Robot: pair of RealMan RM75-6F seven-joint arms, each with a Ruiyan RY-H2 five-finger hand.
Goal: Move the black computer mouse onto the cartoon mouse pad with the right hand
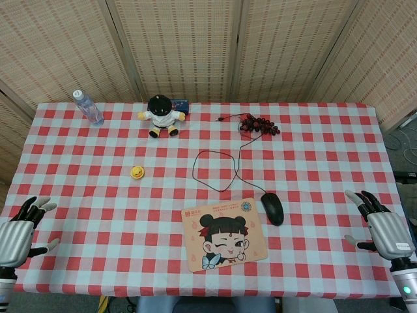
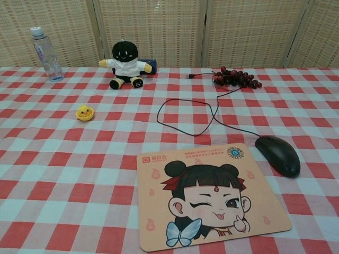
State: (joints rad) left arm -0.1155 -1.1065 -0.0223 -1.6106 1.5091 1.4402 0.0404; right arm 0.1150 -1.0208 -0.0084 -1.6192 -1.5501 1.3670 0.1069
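Red-and-white checked tablecloth (image 1: 313,150) covers the whole table, in front of a woven reed screen (image 1: 195,45). The black computer mouse (image 1: 272,208) lies on the cloth just beside the right edge of the peach-coloured cartoon mouse pad (image 1: 225,235), close to it but not on it. The pad is printed with a winking girl with black hair buns. The mouse's thin black cable (image 1: 221,166) loops across the cloth toward the back, where its plug end lies near a bunch of dark red artificial grapes (image 1: 259,124).

The right hand (image 1: 381,225), silver with black fingers, hovers at the right edge of the table, well apart from the mouse, fingers spread and holding nothing. The left hand (image 1: 23,228) sits at the left edge, fingers likewise apart and empty. Neither hand shows in the chest view.

Further back stand a clear plastic water bottle (image 1: 87,107) at the left and a black-headed plush doll in a white shirt (image 1: 161,115) near the middle. A small yellow chick toy (image 1: 137,172) rests in front of the doll.
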